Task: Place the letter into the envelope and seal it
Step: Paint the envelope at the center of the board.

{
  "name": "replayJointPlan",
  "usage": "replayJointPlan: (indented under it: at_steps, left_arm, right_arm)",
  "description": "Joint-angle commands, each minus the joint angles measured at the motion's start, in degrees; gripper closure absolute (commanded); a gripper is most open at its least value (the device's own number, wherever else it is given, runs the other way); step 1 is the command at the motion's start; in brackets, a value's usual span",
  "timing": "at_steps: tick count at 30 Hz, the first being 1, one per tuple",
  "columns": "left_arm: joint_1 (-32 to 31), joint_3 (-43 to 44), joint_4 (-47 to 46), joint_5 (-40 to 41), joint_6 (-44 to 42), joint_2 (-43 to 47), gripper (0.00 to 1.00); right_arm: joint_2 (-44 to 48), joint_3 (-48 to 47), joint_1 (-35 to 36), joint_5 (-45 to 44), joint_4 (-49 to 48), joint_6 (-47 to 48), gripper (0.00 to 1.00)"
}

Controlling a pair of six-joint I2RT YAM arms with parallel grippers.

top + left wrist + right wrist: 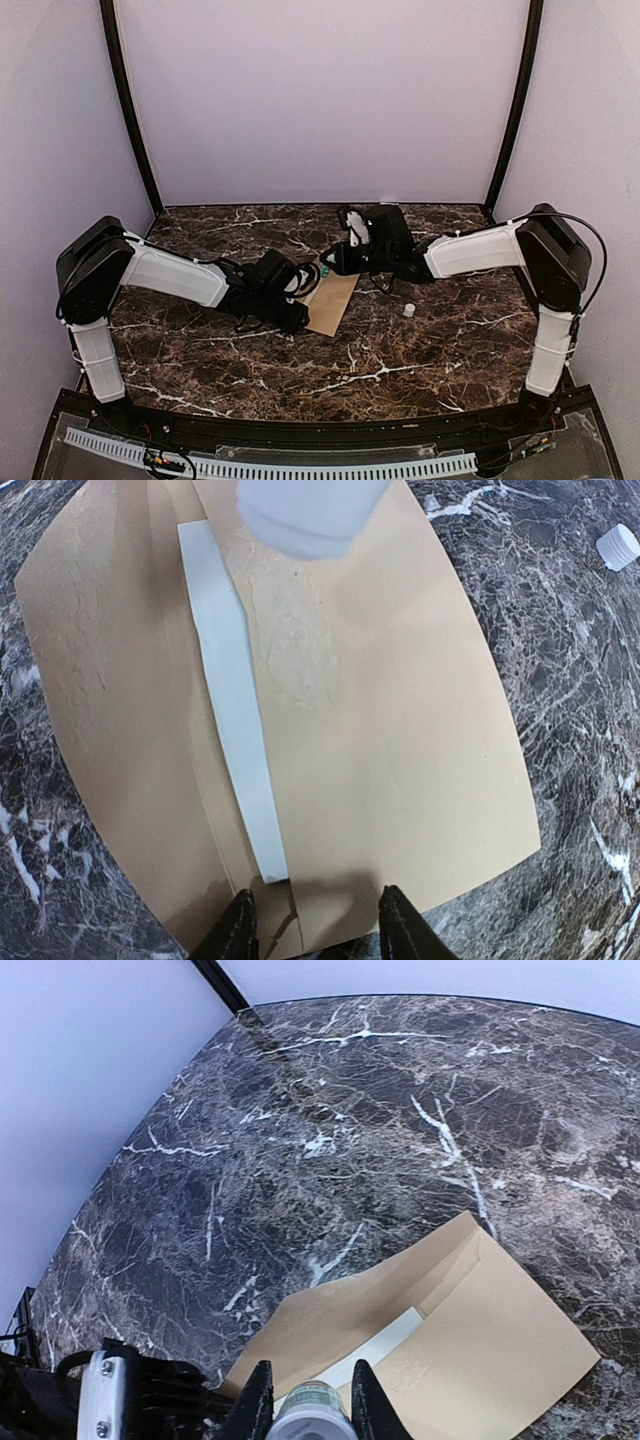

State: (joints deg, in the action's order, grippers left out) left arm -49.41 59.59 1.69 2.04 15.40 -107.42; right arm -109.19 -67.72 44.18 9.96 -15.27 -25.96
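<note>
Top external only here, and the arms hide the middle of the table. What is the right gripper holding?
Observer: The right gripper is shut on a white tube with a green label, probably a glue stick.
Operator: And the left gripper?
Observer: The left gripper is partly closed, its black fingertips over one edge of the tan kraft paper envelope; contact unclear.
Operator: Is it sealed?
Observer: No, the flap lies open, with a narrow white strip along the fold.
</note>
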Motion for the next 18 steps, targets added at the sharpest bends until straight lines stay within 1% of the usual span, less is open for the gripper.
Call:
replayJointPlan:
  at_steps: [1, 9, 18]
  left_arm:
    - [-0.03, -1.42, 4.58, 0.07, 0.44, -2.07, 0.59]
    - [-0.07, -1.28, 4.72, -0.02, 0.51, -2.10, 0.59]
    - [-0.01, -1.16, 4.81, -0.11, 0.60, -2.28, 0.59]
  right_arm:
    - [-2.26, -2.06, -1.21, -2.47, -1.12, -0.83, 1.00]
    - [-6.73, -4.60, -1.83, -2.85, -1.35, -0.94, 1.00]
    - [-7.95, -4.17, -2.67, -4.15, -1.75, -1.01, 1.00]
